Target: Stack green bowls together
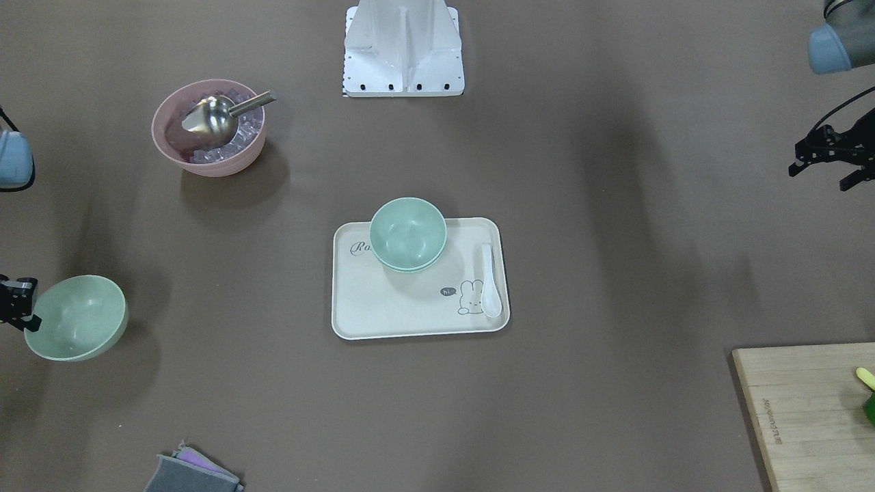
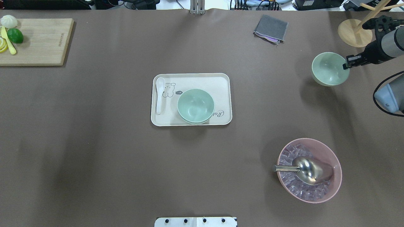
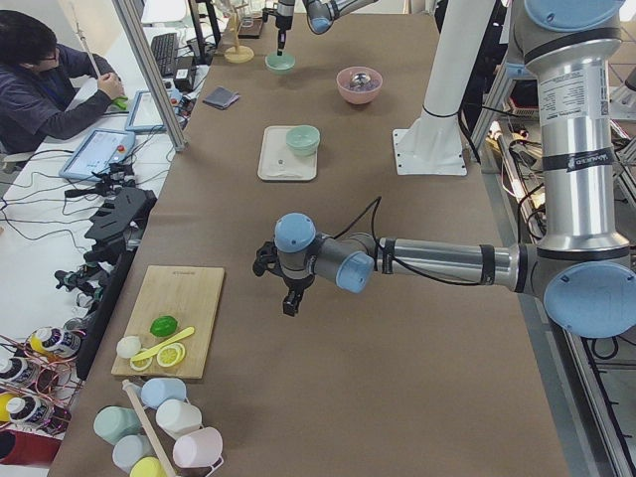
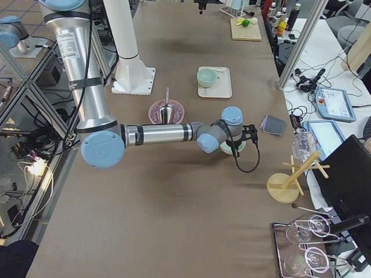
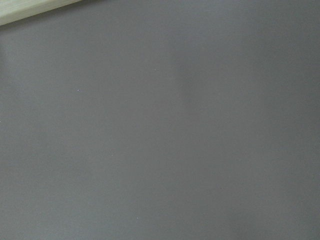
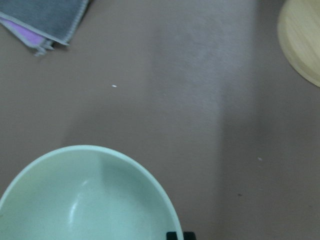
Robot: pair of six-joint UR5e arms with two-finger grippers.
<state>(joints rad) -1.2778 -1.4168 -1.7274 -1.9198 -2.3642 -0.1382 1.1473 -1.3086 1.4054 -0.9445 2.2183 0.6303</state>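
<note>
The left arm [image 3: 437, 260] and right arm [image 4: 156, 133] are silver tubes joined by grey housings with round pale-blue caps [image 3: 295, 233]; dark rings and a small printed label [image 3: 578, 159] mark the upright links; a thin black cable [image 3: 360, 213] loops to each wrist. The left pincer [image 1: 820, 176] and right pincer [image 2: 346, 64] are black and slim-fingered; the white pedestal [image 1: 403, 48] is ribbed, its flat foot edged with dark screws [image 1: 391, 87].

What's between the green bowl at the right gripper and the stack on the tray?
Nothing: the overhead view shows only bare table from the lone green bowl to the tray carrying the stacked bowls.
</note>
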